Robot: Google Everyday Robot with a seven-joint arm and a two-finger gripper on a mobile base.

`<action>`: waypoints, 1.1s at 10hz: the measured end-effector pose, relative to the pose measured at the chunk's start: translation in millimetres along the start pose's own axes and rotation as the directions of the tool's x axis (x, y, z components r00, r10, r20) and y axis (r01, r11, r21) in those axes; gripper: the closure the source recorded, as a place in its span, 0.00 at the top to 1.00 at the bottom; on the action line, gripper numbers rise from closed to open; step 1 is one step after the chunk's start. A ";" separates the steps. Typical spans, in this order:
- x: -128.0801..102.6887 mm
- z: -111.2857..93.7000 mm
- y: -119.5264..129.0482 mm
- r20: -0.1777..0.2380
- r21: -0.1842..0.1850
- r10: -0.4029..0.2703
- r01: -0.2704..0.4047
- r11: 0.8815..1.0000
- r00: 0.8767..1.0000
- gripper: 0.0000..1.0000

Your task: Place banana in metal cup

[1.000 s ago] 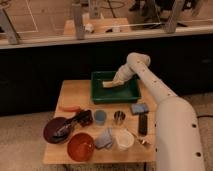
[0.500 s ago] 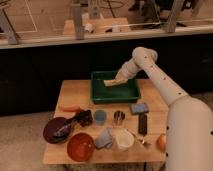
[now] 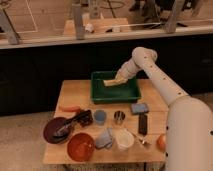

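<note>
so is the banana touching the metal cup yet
Apart. The camera view shows the banana held by the gripper over the green bin, well clear of the metal cup standing further forward.

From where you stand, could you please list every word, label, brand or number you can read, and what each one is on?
None: no text can be read in this view.
The metal cup and the dark flat object show no legible marking.
The gripper, above the green tray, holds the banana in its fingers; no sticker shows on it.
</note>
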 end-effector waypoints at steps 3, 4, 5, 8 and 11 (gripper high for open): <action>-1.3 -0.3 2.8 0.002 -0.004 -0.006 0.007 1.000 1.000 0.00; -5.3 -6.2 9.1 0.008 -0.008 -0.024 0.024 1.000 1.000 0.00; -8.5 -12.0 17.0 0.010 -0.011 -0.038 0.038 0.999 0.999 0.00; -17.1 -32.8 42.6 0.012 -0.018 -0.080 0.080 0.997 0.997 0.00; -25.8 -55.2 71.2 0.019 -0.017 -0.110 0.110 0.994 0.994 0.00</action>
